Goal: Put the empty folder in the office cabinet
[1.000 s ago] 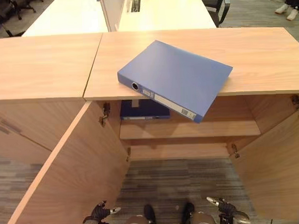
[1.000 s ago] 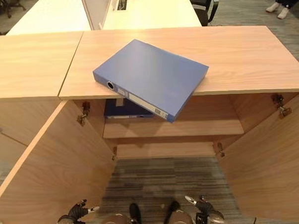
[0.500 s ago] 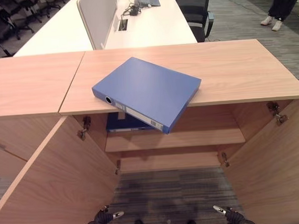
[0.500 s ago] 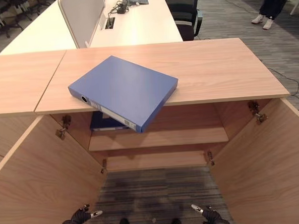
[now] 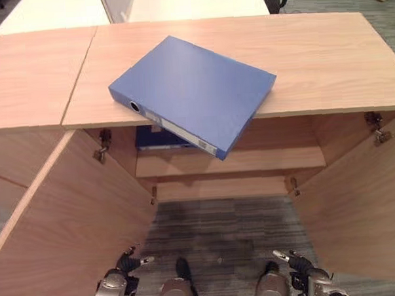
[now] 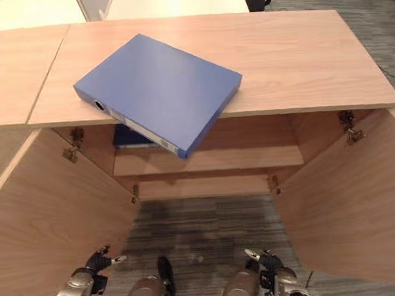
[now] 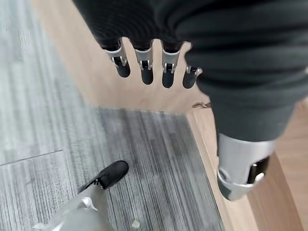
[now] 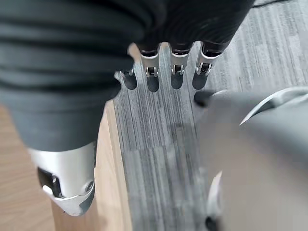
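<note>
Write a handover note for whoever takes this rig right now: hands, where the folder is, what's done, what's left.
Left hand and right hand hang low at the robot's sides, fingers relaxed, holding nothing.
Blue folder lies flat on the cabinet top, one corner overhanging the front edge.
Both cabinet doors are open; another blue folder already lies on the shelf inside.
Done: doors open. Left: pick up the folder and put it inside.

The second blue folder (image 5: 159,138) inside the cabinet (image 5: 231,161) is mostly tucked behind the top folder (image 5: 195,92), so can't tell if it's full. Both forearms, left and right, get chopped off by the bottom edge.
</note>
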### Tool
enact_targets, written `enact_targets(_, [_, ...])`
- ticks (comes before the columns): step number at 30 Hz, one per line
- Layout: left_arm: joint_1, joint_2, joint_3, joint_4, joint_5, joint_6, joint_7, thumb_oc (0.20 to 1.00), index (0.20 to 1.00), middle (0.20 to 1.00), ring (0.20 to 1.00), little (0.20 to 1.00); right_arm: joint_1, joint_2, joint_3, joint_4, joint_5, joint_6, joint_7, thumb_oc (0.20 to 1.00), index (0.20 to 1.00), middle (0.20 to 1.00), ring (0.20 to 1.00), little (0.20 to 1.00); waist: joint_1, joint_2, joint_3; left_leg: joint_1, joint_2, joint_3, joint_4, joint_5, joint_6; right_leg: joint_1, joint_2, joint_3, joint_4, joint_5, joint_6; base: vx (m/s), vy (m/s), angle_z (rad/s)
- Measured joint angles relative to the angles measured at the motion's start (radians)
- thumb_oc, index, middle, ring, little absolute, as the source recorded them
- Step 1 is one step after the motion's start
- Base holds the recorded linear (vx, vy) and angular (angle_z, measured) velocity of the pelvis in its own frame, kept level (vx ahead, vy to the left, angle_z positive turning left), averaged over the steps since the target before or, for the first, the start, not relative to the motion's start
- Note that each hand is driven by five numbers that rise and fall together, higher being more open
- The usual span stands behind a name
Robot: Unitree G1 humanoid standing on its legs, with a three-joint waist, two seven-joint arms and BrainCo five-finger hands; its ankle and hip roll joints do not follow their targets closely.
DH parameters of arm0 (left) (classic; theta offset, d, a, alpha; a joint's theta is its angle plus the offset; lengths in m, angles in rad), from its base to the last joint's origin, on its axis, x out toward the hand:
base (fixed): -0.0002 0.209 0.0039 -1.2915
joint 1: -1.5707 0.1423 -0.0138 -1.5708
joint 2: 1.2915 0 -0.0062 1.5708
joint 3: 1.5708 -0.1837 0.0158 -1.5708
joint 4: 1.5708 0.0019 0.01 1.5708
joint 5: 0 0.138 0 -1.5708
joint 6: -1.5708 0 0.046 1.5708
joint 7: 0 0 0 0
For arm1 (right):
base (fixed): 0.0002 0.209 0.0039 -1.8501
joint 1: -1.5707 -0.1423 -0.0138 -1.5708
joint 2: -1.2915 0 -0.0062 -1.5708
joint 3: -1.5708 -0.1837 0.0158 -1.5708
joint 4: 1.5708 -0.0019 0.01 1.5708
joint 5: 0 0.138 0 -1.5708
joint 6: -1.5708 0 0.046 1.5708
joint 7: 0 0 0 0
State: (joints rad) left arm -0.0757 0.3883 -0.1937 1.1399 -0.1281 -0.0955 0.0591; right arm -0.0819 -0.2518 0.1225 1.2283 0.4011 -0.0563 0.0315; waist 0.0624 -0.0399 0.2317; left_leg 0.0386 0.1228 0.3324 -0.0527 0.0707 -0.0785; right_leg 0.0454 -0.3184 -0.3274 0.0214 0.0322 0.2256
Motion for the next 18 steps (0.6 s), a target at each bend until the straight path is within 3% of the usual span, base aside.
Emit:
enact_targets(1, [0.004,-0.008,0.008,0.003,-0.005,0.000,0.006,1.000,1.000,1.000,1.000,1.000,0.011,-0.003,0.003,0.001,0.000,0.001,0.000,1.000,1.000,1.000,1.000,1.000,0.000,0.000,-0.004,0.002,0.012,-0.013,-0.002,0.007,-0.015,0.043,0.027,-0.027,-0.049,0.011,-0.028,0.03,-0.261,0.50])
enact_targets(2, [0.014,-0.031,0.006,-0.002,-0.006,0.000,0.007,1.000,1.000,1.000,1.000,1.000,0.011,-0.018,0.003,0.001,0.000,0.001,-0.002,1.000,1.000,1.000,1.000,1.000,0.001,0.031,-0.016,-0.003,0.048,-0.013,-0.004,0.024,-0.027,0.041,0.067,-0.031,-0.060,0.031,-0.046,0.01,-0.194,0.14])
enact_targets(4, [0.056,-0.067,0.003,-0.002,-0.006,0.002,0.006,1.000,1.000,1.000,1.000,1.000,0.021,-0.042,0.004,-0.002,0.000,-0.008,-0.002,1.000,1.000,1.000,1.000,1.000,-0.012,0.064,-0.037,0.000,0.095,-0.011,-0.003,0.034,-0.037,0.063,0.122,-0.043,-0.089,0.017,-0.064,0.00,-0.242,0.01])
enact_targets(6, [0.073,-0.102,0.004,-0.002,-0.023,0.001,0.008,1.000,1.000,1.000,1.000,1.000,0.041,-0.060,0.003,-0.003,0.000,-0.007,-0.004,1.000,1.000,1.000,1.000,1.000,-0.017,0.079,-0.050,-0.007,0.127,-0.014,0.011,0.056,-0.071,0.080,0.160,-0.053,-0.109,0.011,-0.077,-0.01,-0.160,0.16])
enact_targets(8, [0.071,-0.130,0.003,-0.004,-0.028,0.000,0.007,1.000,1.000,1.000,1.000,1.000,0.061,-0.072,0.003,-0.003,0.000,-0.007,-0.010,1.000,1.000,1.000,1.000,1.000,-0.023,0.087,-0.059,-0.033,0.158,-0.019,0.026,0.091,-0.106,0.078,0.185,-0.073,-0.115,-0.006,-0.101,-0.01,-0.120,0.22])
enact_targets(9, [0.071,-0.136,0.003,-0.004,-0.034,-0.001,0.007,1.000,1.000,1.000,1.000,1.000,0.067,-0.075,0.002,-0.002,0.000,-0.007,-0.010,1.000,1.000,1.000,1.000,1.000,-0.022,0.086,-0.059,-0.034,0.164,-0.023,0.029,0.106,-0.112,0.078,0.191,-0.076,-0.115,-0.011,-0.110,-0.04,-0.102,0.11])
enact_targets(12, [0.070,-0.144,0.001,-0.001,-0.044,-0.001,0.007,1.000,1.000,1.000,1.000,1.000,0.071,-0.094,-0.004,-0.002,0.000,-0.007,-0.010,1.000,1.000,1.000,1.000,1.000,-0.028,0.078,-0.056,-0.058,0.170,-0.077,0.075,0.172,-0.175,0.085,0.190,-0.085,-0.115,-0.016,-0.131,-0.06,-0.062,0.01])
enact_targets(14, [0.065,-0.145,-0.003,-0.001,-0.044,-0.003,0.007,1.000,1.000,1.000,1.000,1.000,0.071,-0.114,-0.014,-0.001,0.000,-0.007,-0.011,1.000,1.000,1.000,1.000,1.000,-0.032,0.081,-0.053,-0.083,0.167,-0.099,0.095,0.195,-0.174,0.078,0.192,-0.095,-0.109,-0.010,-0.140,0.02,0.026,0.12])
enact_targets(15, [0.059,-0.146,-0.003,-0.002,-0.044,-0.004,0.007,1.000,1.000,1.000,1.000,1.000,0.073,-0.124,-0.014,-0.001,0.000,-0.006,-0.012,1.000,1.000,1.000,1.000,1.000,-0.052,0.081,-0.052,-0.093,0.160,-0.077,0.101,0.192,-0.170,0.082,0.177,-0.109,-0.110,-0.008,-0.142,0.06,0.040,0.32])
enact_targets(17, [0.068,-0.145,-0.005,-0.004,-0.044,-0.006,0.007,1.000,1.000,1.000,1.000,1.000,0.069,-0.135,-0.016,0.000,0.000,-0.006,-0.012,1.000,1.000,1.000,1.000,1.000,-0.081,0.099,-0.055,-0.052,0.139,0.015,0.038,0.162,-0.123,0.097,0.177,-0.117,-0.109,-0.010,-0.131,0.05,0.029,0.23])
enact_targets(18, [0.053,-0.142,-0.006,-0.002,-0.042,-0.006,0.006,1.000,1.000,1.000,1.000,1.000,0.072,-0.124,-0.016,0.001,0.001,-0.006,-0.012,1.000,1.000,1.000,1.000,1.000,-0.079,0.099,-0.057,-0.019,0.130,-0.001,-0.013,0.144,-0.116,0.096,0.175,-0.109,-0.109,-0.007,-0.120,0.07,0.073,0.04])
